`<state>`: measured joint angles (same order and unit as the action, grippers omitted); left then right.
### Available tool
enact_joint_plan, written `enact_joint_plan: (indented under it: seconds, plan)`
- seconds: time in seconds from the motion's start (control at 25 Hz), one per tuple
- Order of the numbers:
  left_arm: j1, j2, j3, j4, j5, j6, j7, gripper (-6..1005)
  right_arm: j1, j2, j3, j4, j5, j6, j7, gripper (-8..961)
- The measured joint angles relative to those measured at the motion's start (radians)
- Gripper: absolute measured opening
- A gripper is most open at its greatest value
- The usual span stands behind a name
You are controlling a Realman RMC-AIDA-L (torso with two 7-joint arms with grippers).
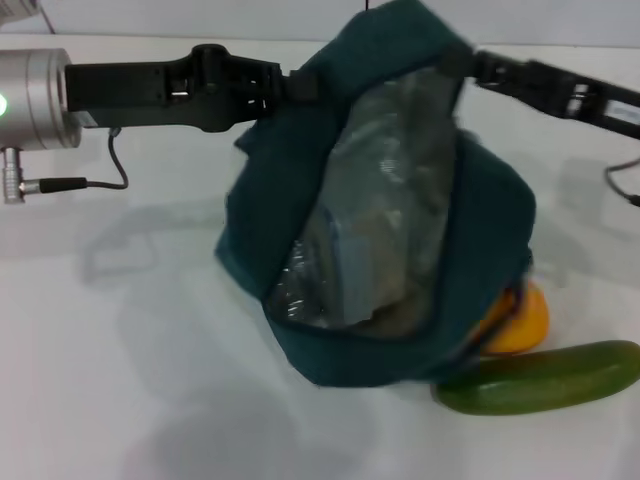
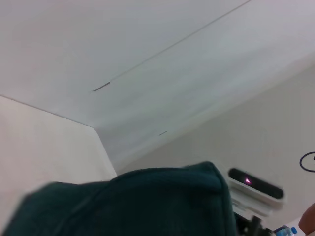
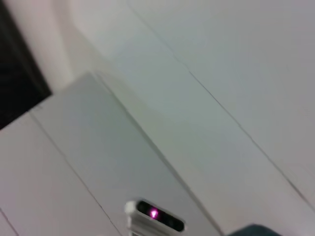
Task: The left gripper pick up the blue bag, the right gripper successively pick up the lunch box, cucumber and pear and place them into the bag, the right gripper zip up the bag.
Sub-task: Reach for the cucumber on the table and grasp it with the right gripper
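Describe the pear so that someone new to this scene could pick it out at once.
Start at the big dark teal bag held up over the white table. At the bag's lower corner on the robot's right, a round orange-yellow pear peeks out, half hidden by fabric. Just in front lies the long green cucumber; the pear is round and orange.

White tabletop (image 1: 120,380), pale ceiling (image 2: 147,44) with seams, white arm-mounted device (image 3: 155,216) showing a pink light
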<state>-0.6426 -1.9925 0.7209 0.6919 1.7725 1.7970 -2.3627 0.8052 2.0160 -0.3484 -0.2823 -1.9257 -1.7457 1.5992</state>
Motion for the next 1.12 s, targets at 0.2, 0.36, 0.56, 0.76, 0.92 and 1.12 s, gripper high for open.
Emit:
enact_joint_plan:
  seconds: [0.2,0.36,0.56,0.76,0.92,1.12]
  plan:
    - [0.0,0.004,-0.01,0.0,0.004,-0.013,0.009,72,-0.048,-0.005,-0.04,-0.09,0.022,-0.096,-0.012,577]
    - [0.004,0.007,-0.01,0.0,0.009,-0.029,0.01,72,-0.093,-0.006,-0.15,-0.241,0.029,-0.162,0.048,578]
    - [0.008,0.011,-0.011,0.0,0.009,-0.057,0.011,72,-0.162,-0.007,-0.204,-0.425,0.03,-0.183,0.158,578]
    - [0.013,0.017,-0.011,0.0,0.011,-0.093,0.016,72,-0.188,-0.004,-0.248,-0.616,0.067,-0.312,0.201,577]
    - [0.013,0.017,-0.011,0.0,0.012,-0.114,0.022,72,-0.194,-0.014,-0.309,-0.752,0.081,-0.4,0.249,577]
    - [0.013,0.017,-0.011,0.0,0.013,-0.137,0.021,72,-0.242,-0.031,-0.408,-0.927,0.052,-0.403,0.307,577]
